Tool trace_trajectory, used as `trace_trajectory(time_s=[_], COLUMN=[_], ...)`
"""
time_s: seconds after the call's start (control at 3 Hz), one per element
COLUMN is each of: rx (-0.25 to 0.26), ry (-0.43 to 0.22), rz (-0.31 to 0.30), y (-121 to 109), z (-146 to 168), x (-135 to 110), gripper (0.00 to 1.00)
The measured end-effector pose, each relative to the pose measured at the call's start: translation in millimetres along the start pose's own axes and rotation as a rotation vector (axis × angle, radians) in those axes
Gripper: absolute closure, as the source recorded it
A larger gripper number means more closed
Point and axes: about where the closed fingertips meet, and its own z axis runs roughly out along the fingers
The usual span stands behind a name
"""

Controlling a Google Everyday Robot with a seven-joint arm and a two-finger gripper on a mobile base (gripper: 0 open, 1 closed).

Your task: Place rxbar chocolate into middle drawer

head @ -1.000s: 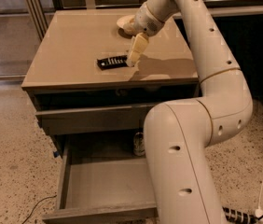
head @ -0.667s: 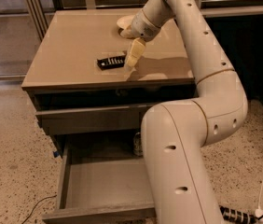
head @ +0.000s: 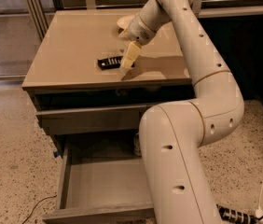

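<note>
The rxbar chocolate (head: 109,62), a flat black wrapper with white lettering, lies on the tan cabinet top (head: 71,50), near its front middle. My gripper (head: 128,62) points down at the bar's right end, right beside it or touching it; I cannot tell which. The middle drawer (head: 101,183) is pulled out below, and its grey floor is bare. My arm's large lower links (head: 178,162) cover the drawer's right part.
A white bowl (head: 123,21) sits on the cabinet top behind my wrist, partly hidden. A closed grey drawer front (head: 89,118) is above the open drawer. A small can-like object (head: 137,145) sits at the drawer's back. A cable (head: 36,208) and a power strip (head: 236,214) lie on the speckled floor.
My gripper has moved a little left and down, closer to the right end of the bar. The bar and the drawer have not moved.
</note>
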Motion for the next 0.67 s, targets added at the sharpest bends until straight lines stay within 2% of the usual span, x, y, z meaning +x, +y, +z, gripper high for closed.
trace_trajectory(time_s=[0.33,0.67], rx=[0.007,-0.007], ry=[0.005,0.003], rz=[0.034,0.045], y=[-2.8,-2.6], z=[2.2,10.6], x=[10.7,14.3], gripper=[0.00,0.00])
